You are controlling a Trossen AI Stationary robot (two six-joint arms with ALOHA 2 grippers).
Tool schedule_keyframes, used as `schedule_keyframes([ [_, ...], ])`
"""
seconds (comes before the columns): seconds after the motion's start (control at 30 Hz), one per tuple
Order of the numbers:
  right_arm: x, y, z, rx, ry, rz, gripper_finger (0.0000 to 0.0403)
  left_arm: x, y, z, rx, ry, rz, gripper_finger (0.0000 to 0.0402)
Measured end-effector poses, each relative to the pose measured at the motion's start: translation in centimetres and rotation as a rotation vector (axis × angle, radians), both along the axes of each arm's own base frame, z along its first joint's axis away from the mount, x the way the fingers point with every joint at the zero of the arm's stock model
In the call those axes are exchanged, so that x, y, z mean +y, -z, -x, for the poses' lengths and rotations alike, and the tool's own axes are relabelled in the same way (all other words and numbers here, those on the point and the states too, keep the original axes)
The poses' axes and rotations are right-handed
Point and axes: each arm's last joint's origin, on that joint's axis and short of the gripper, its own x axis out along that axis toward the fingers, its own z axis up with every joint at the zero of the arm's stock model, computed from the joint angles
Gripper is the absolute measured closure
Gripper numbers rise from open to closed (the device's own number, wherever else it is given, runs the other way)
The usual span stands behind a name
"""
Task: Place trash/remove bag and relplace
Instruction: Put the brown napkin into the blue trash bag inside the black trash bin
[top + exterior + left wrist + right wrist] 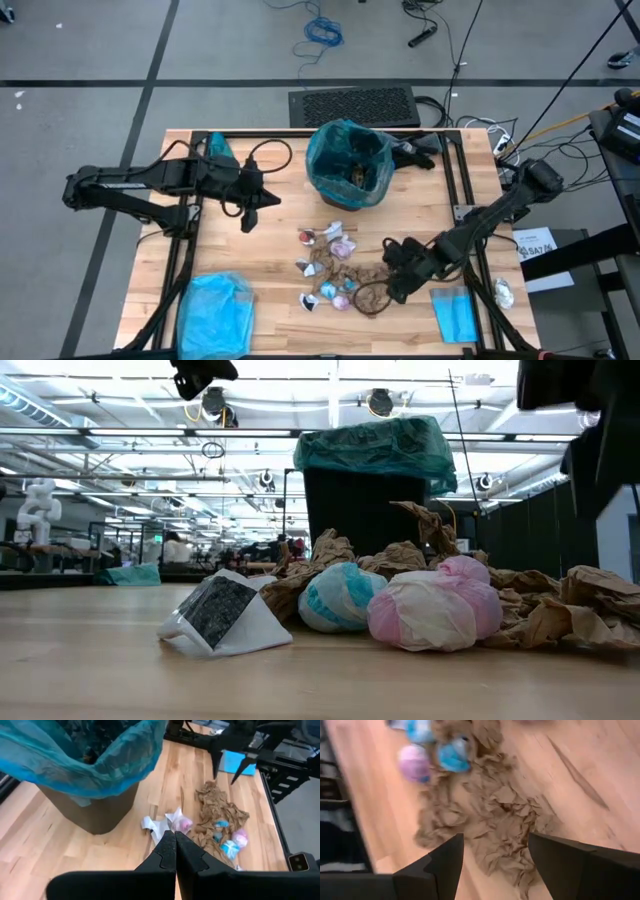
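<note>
Right claw (392, 283): fingers spread wide, holding nothing, well above the tabletop (270, 250), w/ brown paper right below and ahead of it.
Left claw (262, 208): fingers pressed tight together, empty, hovering over bare wood w/ the bin off to one side.
Trash (335, 270): scattered pile btwn the two claws, nearer the right one; brown netting paper (490, 815) directly under the right claw's gap, pink ball (413, 762) and blue ball (454, 755) just past it.
Bag (345, 150): teal liner seated in the black bin (365, 510), rim folded over the edge; some scraps already inside.
Blue plastic bag (215, 310): on the tabletop corner, well apart from the left claw.
</note>
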Motion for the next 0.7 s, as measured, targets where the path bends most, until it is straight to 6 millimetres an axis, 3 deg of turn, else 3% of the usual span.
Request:
schedule_keyframes([
  [0.3, 1.6, 5.7, -2.6, 0.02, 0.044, -0.015, 0.0186, 0.0, 0.0, 0.0, 0.003, 0.0, 0.0, 0.0401],
  [0.4, 1.8, 7.1, -2.8, 0.074, 0.144, -0.036, 0.0197, 0.0, 0.1, 0.1, 0.011, 0.0, 0.0, 0.0401],
  [0.5, 2.0, 7.5, -2.7, 0.088, 0.208, -0.063, 0.0253, 0.0, 0.2, 0.1, 0.021, -0.002, 0.0, 0.0401],
  [0.63, 2.0, 6.3, -2.3, 0.077, 0.204, -0.093, 0.0378, 0.0, 0.2, 0.1, 0.021, -0.005, -0.002, 0.0401],
  [0.7, 1.9, 5.0, -2.2, 0.056, 0.215, -0.101, 0.0388, 0.1, 0.1, 0.1, 0.018, -0.013, -0.006, 0.0401],
])
